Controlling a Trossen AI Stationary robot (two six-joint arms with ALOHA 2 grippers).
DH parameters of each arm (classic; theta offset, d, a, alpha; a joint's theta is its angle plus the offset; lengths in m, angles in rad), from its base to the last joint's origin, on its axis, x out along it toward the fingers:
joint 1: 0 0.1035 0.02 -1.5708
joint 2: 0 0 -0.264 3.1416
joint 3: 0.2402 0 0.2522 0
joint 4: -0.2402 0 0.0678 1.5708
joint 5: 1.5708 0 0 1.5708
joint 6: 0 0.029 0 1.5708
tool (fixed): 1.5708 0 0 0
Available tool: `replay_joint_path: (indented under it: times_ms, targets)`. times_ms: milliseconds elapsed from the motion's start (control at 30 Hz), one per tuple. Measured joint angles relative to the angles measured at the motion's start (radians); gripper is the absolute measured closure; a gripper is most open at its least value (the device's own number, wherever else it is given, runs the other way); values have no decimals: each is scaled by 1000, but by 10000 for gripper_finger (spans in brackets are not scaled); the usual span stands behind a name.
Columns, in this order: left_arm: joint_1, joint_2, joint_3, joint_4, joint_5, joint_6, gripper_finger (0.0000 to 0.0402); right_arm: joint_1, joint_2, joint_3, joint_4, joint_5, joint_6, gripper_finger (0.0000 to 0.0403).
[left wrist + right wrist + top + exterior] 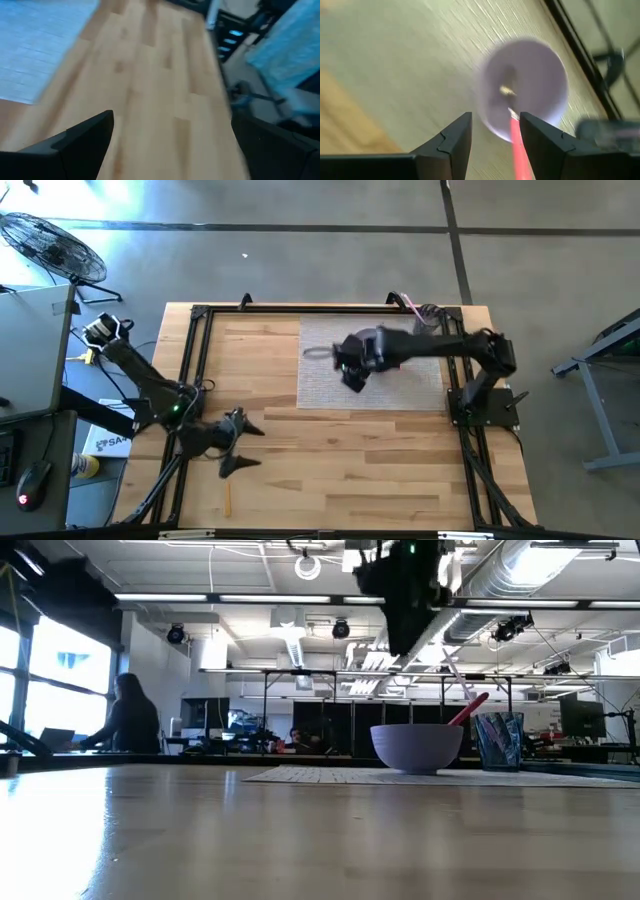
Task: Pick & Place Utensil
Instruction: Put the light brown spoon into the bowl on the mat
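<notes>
A lavender bowl [418, 747] stands on the grey mat [330, 385] at the table's far right. A red-handled utensil [468, 708] leans in the bowl, its handle sticking up over the rim. In the right wrist view the bowl [535, 75] lies below, with the red handle [518, 142] running between the fingers' outlines. My right gripper [495, 135] is open and hangs high above the bowl, touching nothing, as the low view's right gripper [405, 600] shows. My left gripper [235, 445] waits open over the bare wood at the near left.
A clear bluish cup [498, 740] stands just right of the bowl on the mat. A thin wooden stick [228, 498] lies near the table's near edge. Black frame rails [195, 360] run along the table's sides. People sit at desks in the room behind.
</notes>
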Motion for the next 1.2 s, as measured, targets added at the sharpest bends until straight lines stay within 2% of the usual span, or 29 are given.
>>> replay_joint_path:
  times_ms: [167,300,500,700,933,1200]
  targets:
    - [-140,72,63,-3,-69,-144,14,138,-15,0,143,74,-21,244]
    - [-204,173,116,-11,-57,-354,37,196,-14,0,236,112,-103,244]
    - [-257,303,158,-43,32,-683,69,217,-11,0,334,124,-208,246]
    - [-308,363,158,-118,37,-971,76,199,-11,0,390,147,-311,246]
    - [-348,369,158,-159,24,-1123,77,152,-11,0,406,147,-327,245]
    - [-358,369,158,-337,120,-1253,77,133,-11,0,409,147,-336,249]
